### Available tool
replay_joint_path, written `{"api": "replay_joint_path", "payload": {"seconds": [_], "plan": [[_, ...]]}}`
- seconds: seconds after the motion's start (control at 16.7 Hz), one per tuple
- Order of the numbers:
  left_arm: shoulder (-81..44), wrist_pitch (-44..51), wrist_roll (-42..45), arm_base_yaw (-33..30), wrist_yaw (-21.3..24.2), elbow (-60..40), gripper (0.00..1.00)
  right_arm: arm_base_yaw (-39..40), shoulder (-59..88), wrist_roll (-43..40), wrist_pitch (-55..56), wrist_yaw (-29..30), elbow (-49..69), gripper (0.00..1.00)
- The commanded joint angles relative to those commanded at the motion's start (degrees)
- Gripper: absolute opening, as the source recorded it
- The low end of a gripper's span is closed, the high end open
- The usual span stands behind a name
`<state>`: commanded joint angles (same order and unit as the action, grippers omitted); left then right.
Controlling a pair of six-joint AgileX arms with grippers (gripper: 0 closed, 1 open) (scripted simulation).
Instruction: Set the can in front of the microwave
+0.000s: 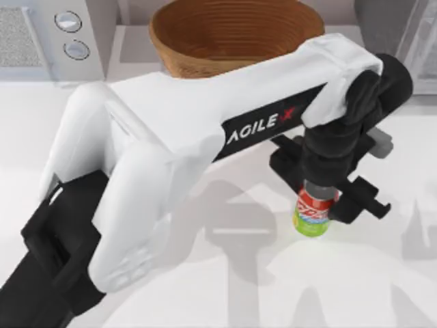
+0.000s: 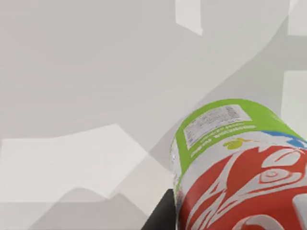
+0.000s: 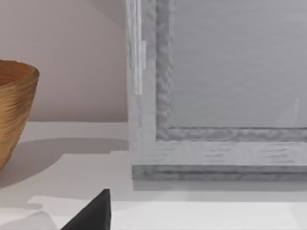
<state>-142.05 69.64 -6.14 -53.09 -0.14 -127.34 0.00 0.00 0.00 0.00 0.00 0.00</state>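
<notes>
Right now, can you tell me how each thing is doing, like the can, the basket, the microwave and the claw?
Can: upright, held near its top by the claw.
Left claw: shut on the can, out toward the right half of the table.
Basket: upright at the back, nothing seen inside.
Microwave: back left corner, door shut.
Grey box: back right, door shut.
Table: white, shadows across it.

left gripper (image 1: 326, 198) hides the can (image 1: 312, 217) top
</notes>
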Motion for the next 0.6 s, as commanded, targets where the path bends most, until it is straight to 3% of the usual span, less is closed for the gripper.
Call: {"api": "replay_joint_path", "payload": {"seconds": [0.6], "plan": [[-1.1, 10.0, -0.04, -0.05, 0.01, -11.09, 0.0, 0.0, 0.0, 0.0, 0.0, 0.0, 0.0, 1.0]]}}
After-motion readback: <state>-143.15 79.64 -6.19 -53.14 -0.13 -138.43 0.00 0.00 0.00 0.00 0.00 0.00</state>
